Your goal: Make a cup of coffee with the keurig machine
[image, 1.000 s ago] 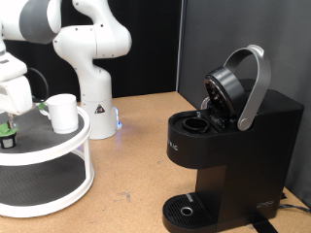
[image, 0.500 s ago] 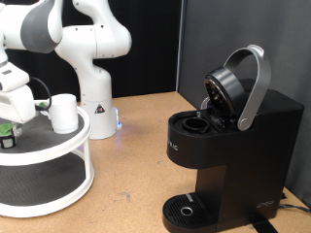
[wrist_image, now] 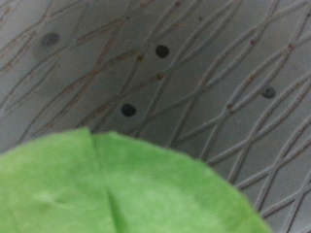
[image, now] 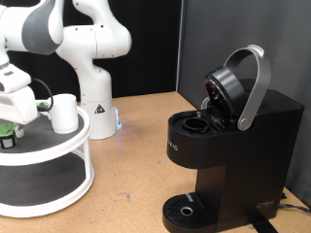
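The black keurig machine [image: 238, 146] stands at the exterior view's right with its silver-handled lid [image: 255, 83] raised and the pod chamber [image: 195, 124] open. The white cup [image: 63, 113] stands on the top tier of a round white stand [image: 58, 146] at the left. A small dark pod with a green top [image: 7, 134] sits on the same tier, left of the cup. My gripper [image: 12, 120] hangs directly over the pod, its fingertips hard to make out. The wrist view shows the green pod top [wrist_image: 117, 189] very close, on grey mesh [wrist_image: 204, 68], with no fingers visible.
The robot's white base [image: 94, 97] stands behind the stand. The machine's round drip tray [image: 185, 209] holds nothing. The brown tabletop [image: 136, 165] lies between stand and machine. A dark wall is behind the machine.
The arm has swung slightly to the right and the hand has dropped a little closer to the pod. The cup, pod and machine have not moved.
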